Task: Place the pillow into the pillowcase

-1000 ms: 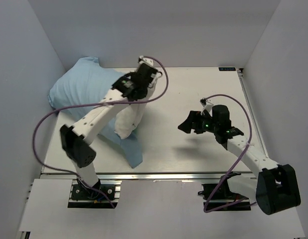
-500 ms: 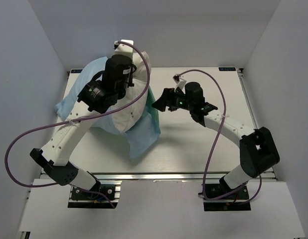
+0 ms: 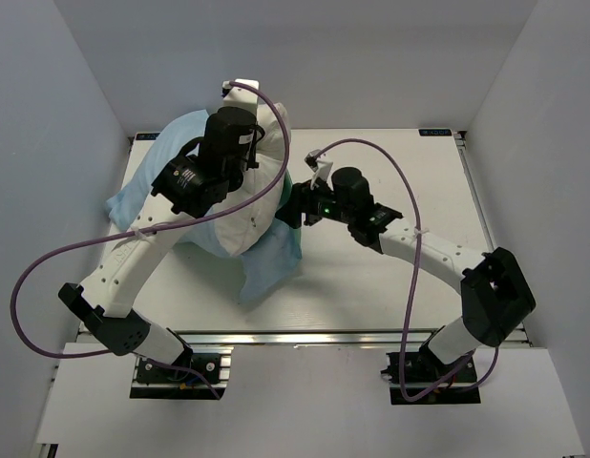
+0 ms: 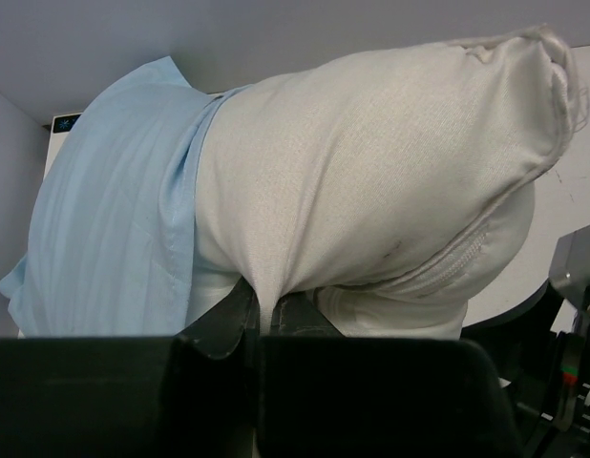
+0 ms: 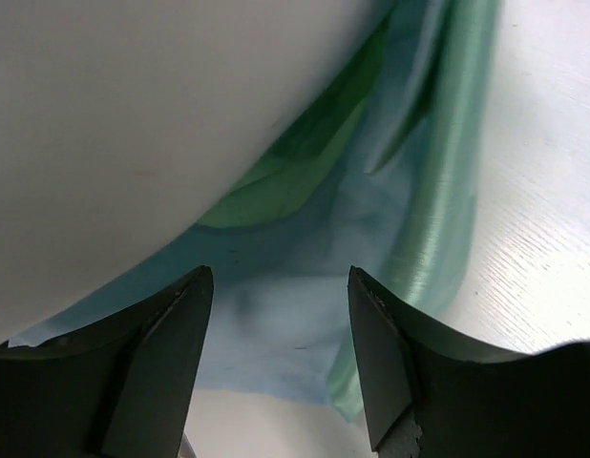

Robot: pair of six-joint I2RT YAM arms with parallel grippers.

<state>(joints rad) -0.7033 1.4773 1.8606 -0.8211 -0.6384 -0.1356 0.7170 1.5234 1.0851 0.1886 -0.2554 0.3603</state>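
Observation:
The white pillow [image 3: 255, 196] hangs lifted over the table's left half, bulging wide in the left wrist view [image 4: 390, 172]. My left gripper [image 4: 260, 307] is shut on a pinch of its fabric. The pillowcase [image 3: 274, 260] drapes below and behind the pillow, light blue [image 4: 114, 219], with shiny green folds [image 5: 448, 162] at its right edge. My right gripper [image 3: 293, 206] has reached in under the pillow's right side. It [image 5: 281, 277] stands open, its fingertips just short of the blue-green cloth, clamping nothing. The pillow's underside [image 5: 133, 124] fills the upper left of that view.
Grey walls enclose the white table [image 3: 390, 277] on the left, back and right. The left arm's purple cable [image 3: 47, 267] loops out over the left edge. The right arm [image 3: 438, 253] stretches diagonally across the table's right half.
My left arm swung left and raised the pillow, then held still. My right arm reached left to the pillowcase's edge under the pillow, and its jaws have narrowed somewhat.

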